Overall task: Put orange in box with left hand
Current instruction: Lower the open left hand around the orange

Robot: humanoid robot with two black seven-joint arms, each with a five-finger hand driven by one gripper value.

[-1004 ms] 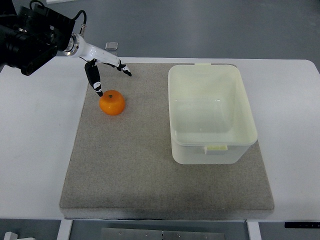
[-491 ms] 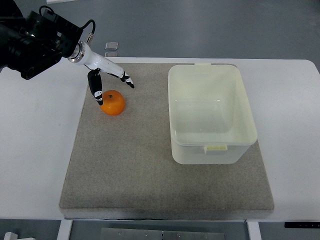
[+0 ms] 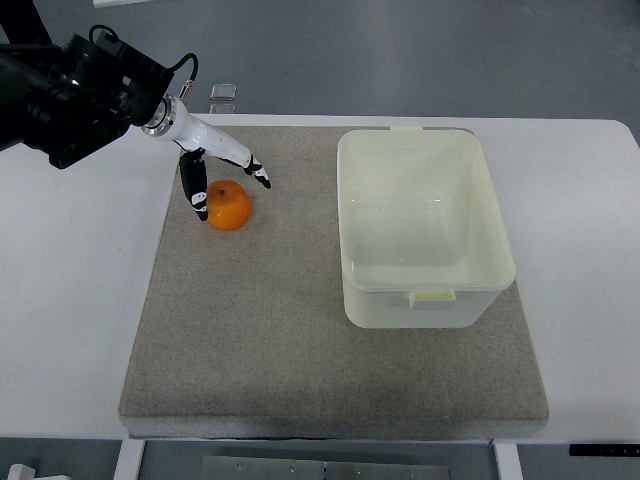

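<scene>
Grey mat [image 3: 300,340] on white table [image 3: 70,300]; grey floor [image 3: 400,50] beyond.

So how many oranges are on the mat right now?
1: a round orange fruit at the grey felt mat's far-left corner, under the left hand. The pale translucent plastic box looks empty.

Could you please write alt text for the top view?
The robot's left hand straddles a round orange fruit on a grey felt mat, fingers spread and not yet closed. A pale translucent plastic box stands empty to its right.
</scene>
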